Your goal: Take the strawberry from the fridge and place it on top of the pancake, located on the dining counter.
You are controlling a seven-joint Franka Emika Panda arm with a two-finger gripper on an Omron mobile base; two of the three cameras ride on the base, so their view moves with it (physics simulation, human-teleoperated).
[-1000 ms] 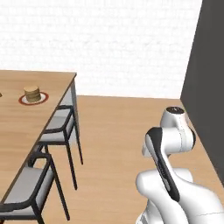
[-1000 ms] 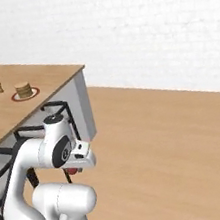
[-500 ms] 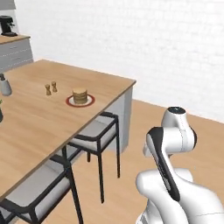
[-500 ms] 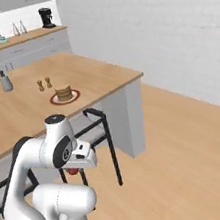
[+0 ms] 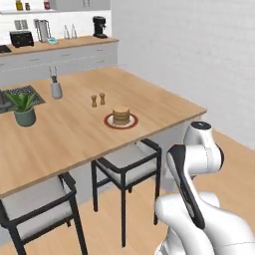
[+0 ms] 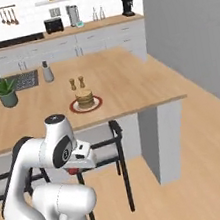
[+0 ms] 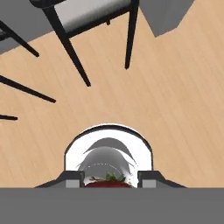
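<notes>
The pancake [image 5: 120, 114] is a small stack on a red-rimmed plate [image 5: 108, 122] near the right end of the light-wood dining counter [image 5: 74, 137]. From the right base camera, the pancake [image 6: 84, 98] sits on the counter [image 6: 127, 78] beyond my arm. My gripper [image 6: 73, 169] hangs folded close to my body, well below the counter top, and is shut on the strawberry [image 6: 71, 170]. In the hand view the red strawberry [image 7: 107, 183] with green leaves sits between the fingers of the gripper [image 7: 109, 179], over wooden floor. The fridge is out of view.
Two dark-framed chairs [image 5: 129, 162] [image 5: 35, 204] stand tucked at the counter's near side. A potted plant [image 5: 23, 107], two small shakers [image 5: 97, 100], a grey bottle [image 5: 56, 88] and the inset sink [image 5: 20, 92] are on the counter. A grey wall panel [image 6: 184, 23] stands right.
The whole picture has shifted: the base has turned and the counter now shows nearer and wider, with the wall counter behind it. My arm keeps the same folded pose, still gripping the strawberry.
</notes>
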